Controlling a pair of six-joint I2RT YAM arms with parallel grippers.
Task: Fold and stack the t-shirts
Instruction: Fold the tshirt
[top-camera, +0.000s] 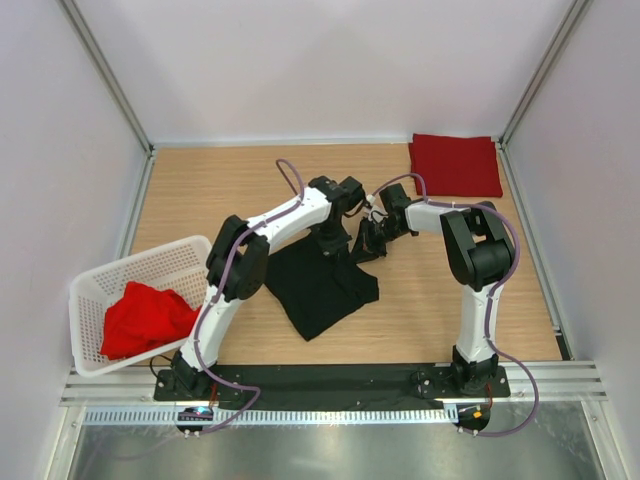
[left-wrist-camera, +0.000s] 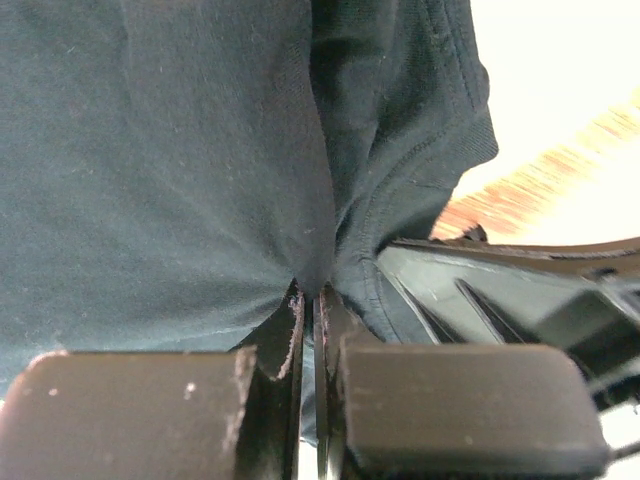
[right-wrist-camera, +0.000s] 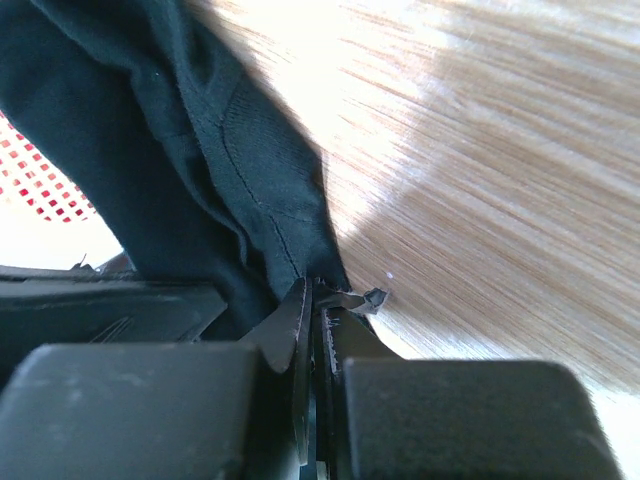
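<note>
A black t-shirt (top-camera: 322, 288) lies crumpled in the middle of the wooden table, its far edge lifted. Both grippers meet at that edge. My left gripper (top-camera: 335, 243) is shut on a pinch of the black cloth (left-wrist-camera: 180, 150), the fabric bunching at its fingertips (left-wrist-camera: 312, 292). My right gripper (top-camera: 363, 242) is shut on the shirt's stitched hem (right-wrist-camera: 255, 190), close beside the left one. A folded red t-shirt (top-camera: 455, 165) lies flat at the back right corner. Another red t-shirt (top-camera: 145, 318) sits crumpled inside the basket.
The white lattice basket (top-camera: 92, 283) stands at the near left, next to the left arm's base. White walls with metal posts close off the table on three sides. Bare wood (top-camera: 200, 195) shows at the back left and near right (top-camera: 470, 320).
</note>
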